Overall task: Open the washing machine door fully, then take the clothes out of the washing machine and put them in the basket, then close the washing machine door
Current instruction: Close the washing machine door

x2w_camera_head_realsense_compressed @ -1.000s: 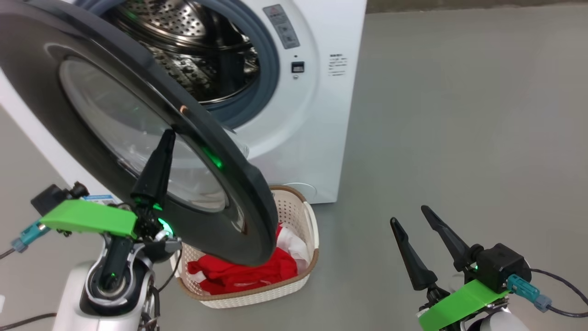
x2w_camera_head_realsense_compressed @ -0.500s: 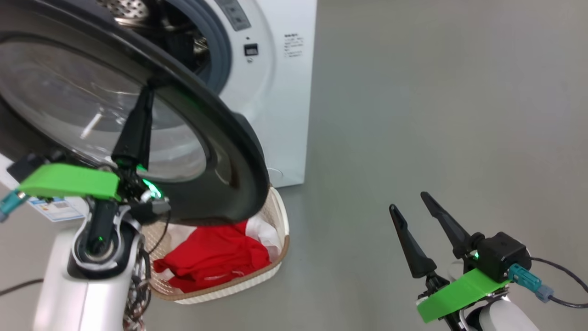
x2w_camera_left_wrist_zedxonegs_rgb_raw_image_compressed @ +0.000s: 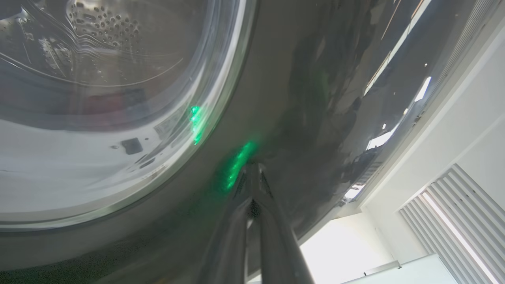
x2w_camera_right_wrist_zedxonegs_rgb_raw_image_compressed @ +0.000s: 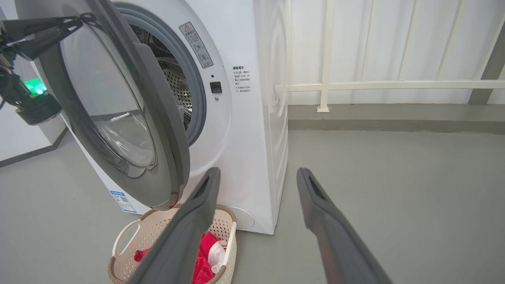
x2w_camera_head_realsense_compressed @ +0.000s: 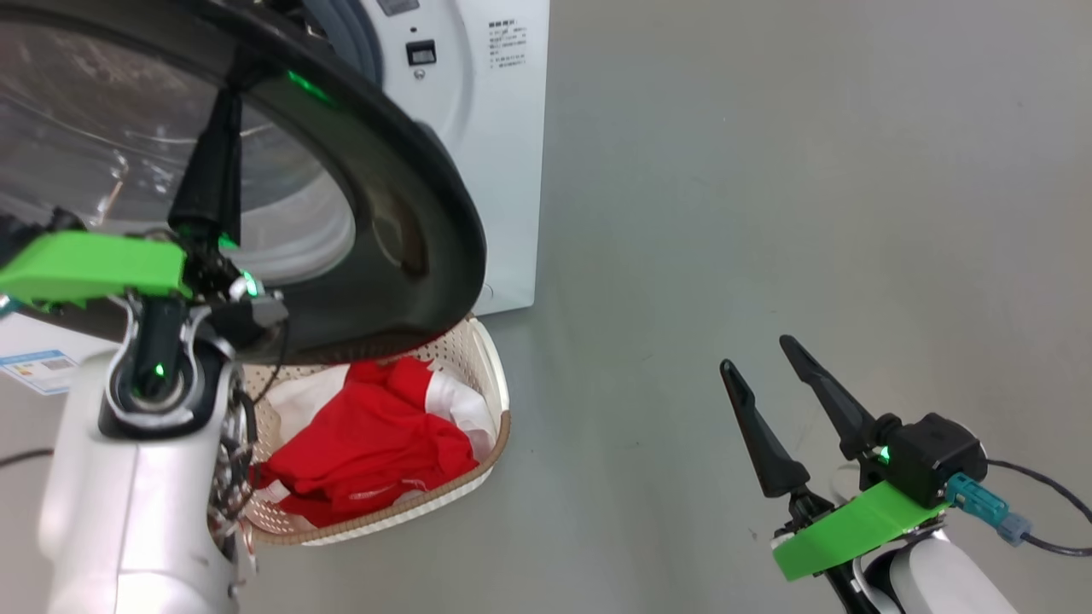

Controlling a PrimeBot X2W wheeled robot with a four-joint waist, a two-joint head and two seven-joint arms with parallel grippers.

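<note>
The washing machine door (x2w_camera_head_realsense_compressed: 409, 222) stands partly open, and its black rim hangs over the basket (x2w_camera_head_realsense_compressed: 499, 426). My left gripper (x2w_camera_head_realsense_compressed: 232, 89) is shut, its tips pressed on the outer face of the glossy door rim (x2w_camera_left_wrist_zedxonegs_rgb_raw_image_compressed: 296, 98) beside the glass. From the right wrist view the left gripper (x2w_camera_right_wrist_zedxonegs_rgb_raw_image_compressed: 81, 19) touches the door (x2w_camera_right_wrist_zedxonegs_rgb_raw_image_compressed: 161, 130) near its top. Red and white clothes (x2w_camera_head_realsense_compressed: 367, 443) lie in the cream basket (x2w_camera_right_wrist_zedxonegs_rgb_raw_image_compressed: 229, 221) at the foot of the white washing machine (x2w_camera_right_wrist_zedxonegs_rgb_raw_image_compressed: 252, 138). My right gripper (x2w_camera_head_realsense_compressed: 758, 355) is open and holds nothing, well above the floor to the right.
Bare grey floor (x2w_camera_head_realsense_compressed: 768, 170) stretches to the right of the machine. A white railing (x2w_camera_right_wrist_zedxonegs_rgb_raw_image_compressed: 327, 85) and a low kerb run behind it. A cable trails from my right wrist (x2w_camera_head_realsense_compressed: 1041, 524). A blue label (x2w_camera_head_realsense_compressed: 43, 367) sits low on the machine's front.
The door has swung closer to the machine's front with my shut left gripper against it. The head camera has shifted, so less of the drum shows. The right gripper stays open.
</note>
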